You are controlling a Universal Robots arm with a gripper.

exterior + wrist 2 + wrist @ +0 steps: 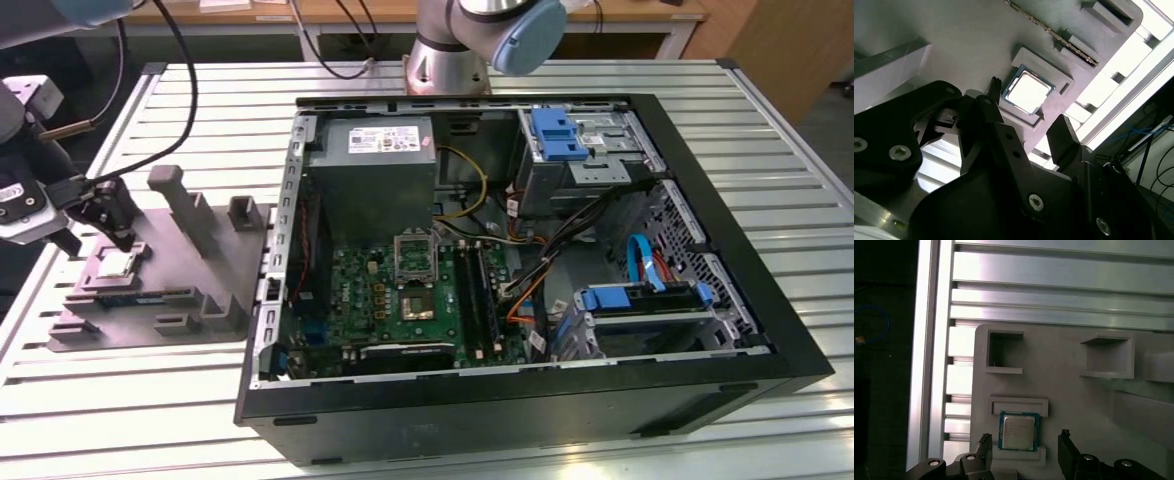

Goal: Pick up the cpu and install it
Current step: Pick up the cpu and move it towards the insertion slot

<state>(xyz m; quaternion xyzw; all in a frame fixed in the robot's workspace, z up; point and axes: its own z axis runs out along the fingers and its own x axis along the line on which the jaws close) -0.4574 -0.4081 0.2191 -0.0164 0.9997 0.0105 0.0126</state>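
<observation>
The cpu [114, 263] is a small square chip with a silvery top, lying in a shallow pocket of the grey fixture plate [180, 290] at the exterior view's left. My gripper [96, 240] hangs just above it, open. In both wrist views the cpu [1027, 91] [1018, 432] lies between the two dark fingertips, and the gripper [1026, 105] [1024, 437] is not touching it. The dark socket [414, 250] with its metal frame sits on the green motherboard inside the open computer case.
The open black computer case [747, 370] stands on the slatted aluminium table [801, 200], with a grey power-supply box [380, 170], cables and blue drive brackets inside. The fixture plate carries raised blocks [180, 205] and a thin memory stick [1054, 35] close to the cpu pocket.
</observation>
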